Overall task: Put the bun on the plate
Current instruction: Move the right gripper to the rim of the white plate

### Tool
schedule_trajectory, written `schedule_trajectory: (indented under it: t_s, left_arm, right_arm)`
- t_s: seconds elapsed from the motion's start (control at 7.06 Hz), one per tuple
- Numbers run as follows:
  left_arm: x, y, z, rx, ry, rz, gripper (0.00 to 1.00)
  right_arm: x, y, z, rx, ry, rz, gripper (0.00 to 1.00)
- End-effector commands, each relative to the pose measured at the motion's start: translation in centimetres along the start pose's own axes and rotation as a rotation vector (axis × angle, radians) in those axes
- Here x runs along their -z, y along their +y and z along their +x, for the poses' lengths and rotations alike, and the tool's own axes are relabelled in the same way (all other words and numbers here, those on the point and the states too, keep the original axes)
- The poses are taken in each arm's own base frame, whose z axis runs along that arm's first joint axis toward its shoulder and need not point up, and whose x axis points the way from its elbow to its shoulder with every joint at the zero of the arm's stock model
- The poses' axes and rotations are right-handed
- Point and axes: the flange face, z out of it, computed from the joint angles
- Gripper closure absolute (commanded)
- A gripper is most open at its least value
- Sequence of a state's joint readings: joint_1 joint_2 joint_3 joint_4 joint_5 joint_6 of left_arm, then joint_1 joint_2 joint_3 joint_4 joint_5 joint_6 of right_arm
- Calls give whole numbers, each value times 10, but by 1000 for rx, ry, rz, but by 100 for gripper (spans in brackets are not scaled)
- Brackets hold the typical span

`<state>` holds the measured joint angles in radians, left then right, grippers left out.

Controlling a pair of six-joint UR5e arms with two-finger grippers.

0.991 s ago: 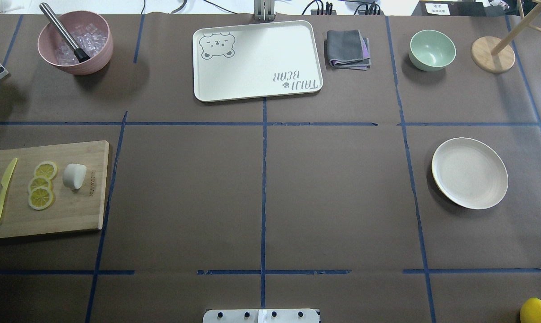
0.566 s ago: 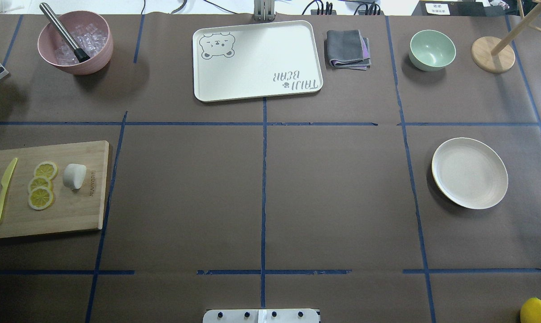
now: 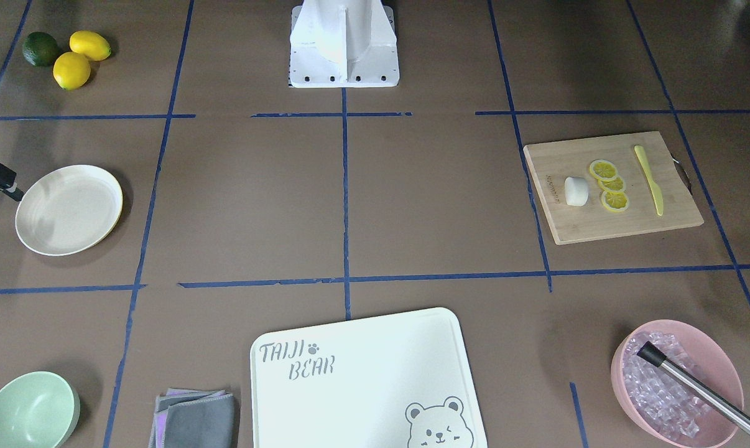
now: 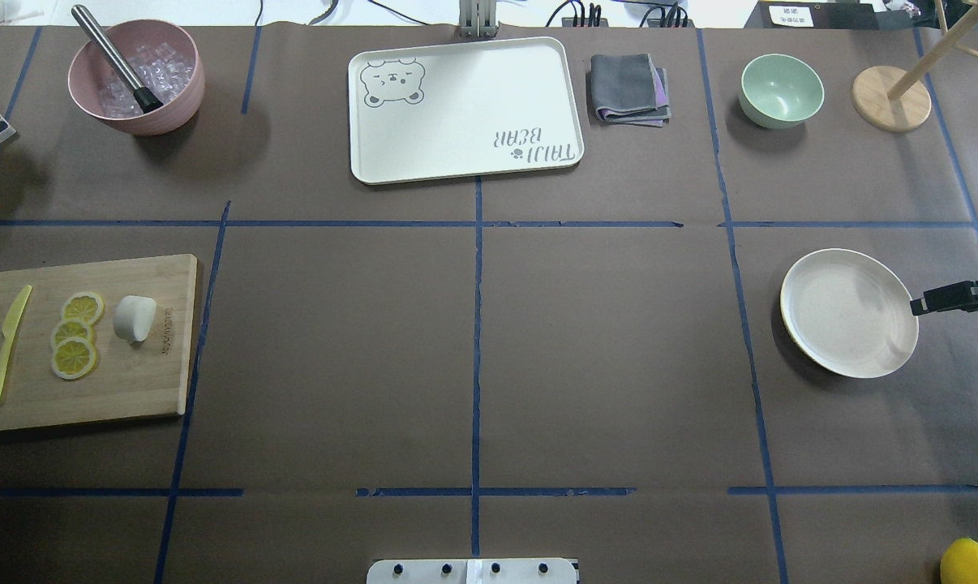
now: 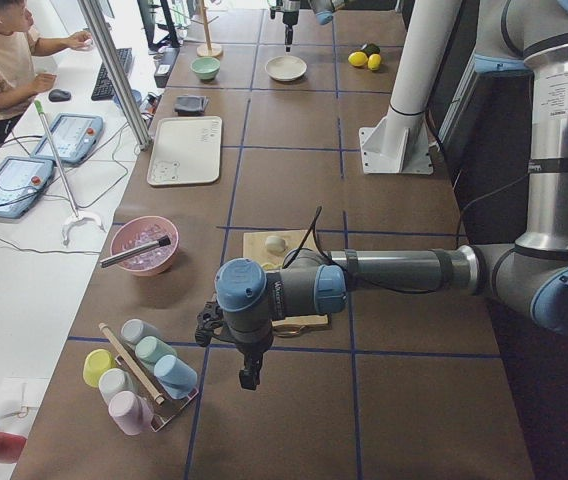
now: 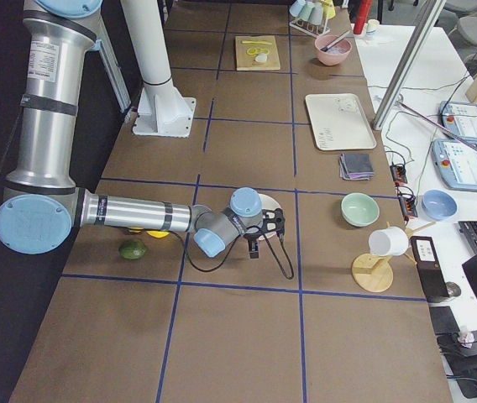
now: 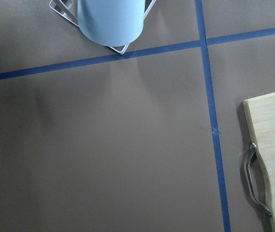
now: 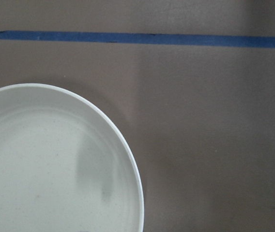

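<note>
the small white rounded bun (image 4: 135,318) sits on the pale bamboo cutting board (image 4: 132,389), just beside the yellow lemon slices (image 4: 74,332). the round cream-white plate (image 4: 848,312) lies well apart (across the table). the right gripper (image 4: 935,300) hovers at the plate's rim. i cannot tell how wide its jaws are, nor those of the left gripper (image 5: 249,378).

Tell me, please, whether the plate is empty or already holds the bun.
Empty. The plate is bare in the overhead and right wrist views; the bun sits on the cutting board beside the lemon slices.

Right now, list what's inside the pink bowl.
Ice cubes and a black-tipped metal rod leaning over the rim. The bottom of the pink bowl is hidden under them.
</note>
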<state>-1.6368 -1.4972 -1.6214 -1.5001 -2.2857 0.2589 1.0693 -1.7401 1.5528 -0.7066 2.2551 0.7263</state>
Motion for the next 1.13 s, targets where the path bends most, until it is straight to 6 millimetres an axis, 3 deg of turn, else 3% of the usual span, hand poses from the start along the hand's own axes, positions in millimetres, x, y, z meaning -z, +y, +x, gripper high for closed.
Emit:
schedule_trajectory:
  t_s: [0.0, 0.14, 0.28, 0.42, 0.99]
  left_arm:
    - [0, 0, 0, 0, 0, 0, 0]
    - [-1, 0, 0, 2, 0, -1, 0]
    - [-1, 0, 0, 1, 0, -2, 0]
    - [-1, 0, 0, 1, 0, -2, 0]
    - [-1, 0, 1, 0, 0, -3, 0]
  right_arm:
    - [-19, 5, -15, -11, 25, 12, 3]
    - [-19, -2, -24, -102, 14, 21, 32]
    - [-27, -12, -46, -173, -5, 22, 72]
    - [-29, -14, -51, -162, -5, 25, 97]
    - [-24, -15, -59, -142, -20, 29, 98]
